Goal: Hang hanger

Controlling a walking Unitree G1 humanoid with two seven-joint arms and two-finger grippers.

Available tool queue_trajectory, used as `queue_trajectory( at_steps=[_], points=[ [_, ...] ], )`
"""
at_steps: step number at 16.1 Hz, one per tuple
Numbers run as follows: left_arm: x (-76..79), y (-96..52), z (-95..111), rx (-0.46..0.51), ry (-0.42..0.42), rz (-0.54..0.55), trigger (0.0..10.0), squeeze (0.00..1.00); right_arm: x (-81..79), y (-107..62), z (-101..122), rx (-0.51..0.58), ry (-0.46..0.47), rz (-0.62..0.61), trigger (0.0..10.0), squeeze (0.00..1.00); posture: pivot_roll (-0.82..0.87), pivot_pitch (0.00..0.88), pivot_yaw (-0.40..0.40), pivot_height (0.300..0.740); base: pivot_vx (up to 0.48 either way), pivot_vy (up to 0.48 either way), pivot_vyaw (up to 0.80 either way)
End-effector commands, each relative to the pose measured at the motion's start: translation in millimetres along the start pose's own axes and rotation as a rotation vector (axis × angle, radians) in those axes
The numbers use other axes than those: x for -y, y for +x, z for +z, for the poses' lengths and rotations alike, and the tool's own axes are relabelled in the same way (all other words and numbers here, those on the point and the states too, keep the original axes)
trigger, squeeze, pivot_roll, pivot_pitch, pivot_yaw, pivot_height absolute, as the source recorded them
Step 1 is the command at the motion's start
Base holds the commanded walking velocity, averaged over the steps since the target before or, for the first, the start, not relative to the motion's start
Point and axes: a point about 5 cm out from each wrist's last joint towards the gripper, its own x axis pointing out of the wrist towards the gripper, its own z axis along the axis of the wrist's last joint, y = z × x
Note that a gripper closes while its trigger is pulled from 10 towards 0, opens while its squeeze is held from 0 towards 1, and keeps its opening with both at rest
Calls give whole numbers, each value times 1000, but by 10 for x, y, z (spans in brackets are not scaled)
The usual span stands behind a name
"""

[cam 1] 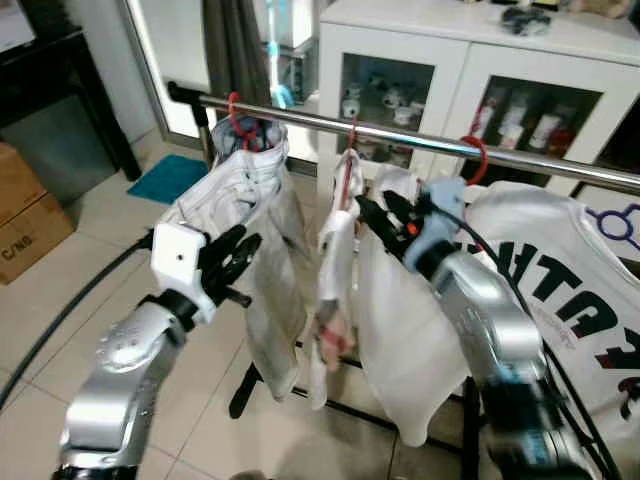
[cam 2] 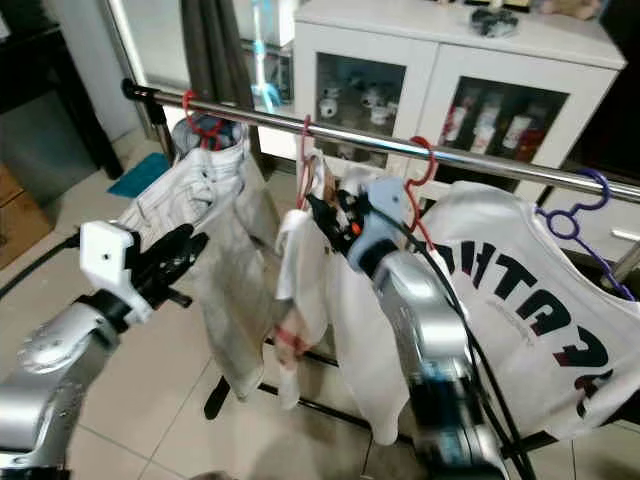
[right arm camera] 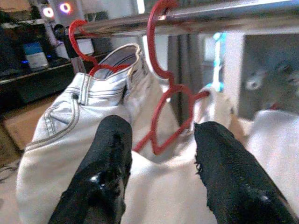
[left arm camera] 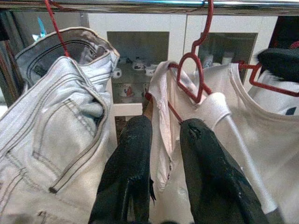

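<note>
A chrome rail carries three red hangers. The middle red hanger has its hook over the rail and holds a white garment. My right gripper is open just below the rail, its fingertips to the right of that hanger and short of it. My left gripper is open, lower and to the left, in front of the pale jeans that hang from the leftmost red hanger. In the left wrist view the left gripper points at the white garment's edge.
A white T-shirt with black, partly red letters hangs to the right, with a purple hanger beyond it. A white glass-door cabinet stands behind the rail. The rack's black foot, a cardboard box and a teal mat are on the floor.
</note>
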Motion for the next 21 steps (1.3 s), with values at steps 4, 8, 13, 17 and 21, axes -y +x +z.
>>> queue_trajectory(
  at_steps=[4,8,13,17,21],
  points=[
    [71,70,21,7,28,0,10000,0,-98,-67,102,63,22,-56,10000,1000,36,0,11,740,0,-438,567],
    [78,60,-3,5,43,4,10000,0,-114,-69,154,61,-34,-98,10000,1000,47,0,-2,740,0,-446,0],
    [103,27,-10,-4,46,-72,10000,0,34,-89,85,-102,-107,-185,10000,1000,47,0,4,740,0,-74,0],
    [83,-96,-47,-61,61,-210,10000,0,90,-115,103,-191,-107,-195,10000,1000,50,0,7,740,0,0,0],
    [114,-154,-85,-93,55,-276,10000,0,137,-74,148,-220,-70,-212,10000,1000,50,0,9,740,0,0,0]
  ],
)
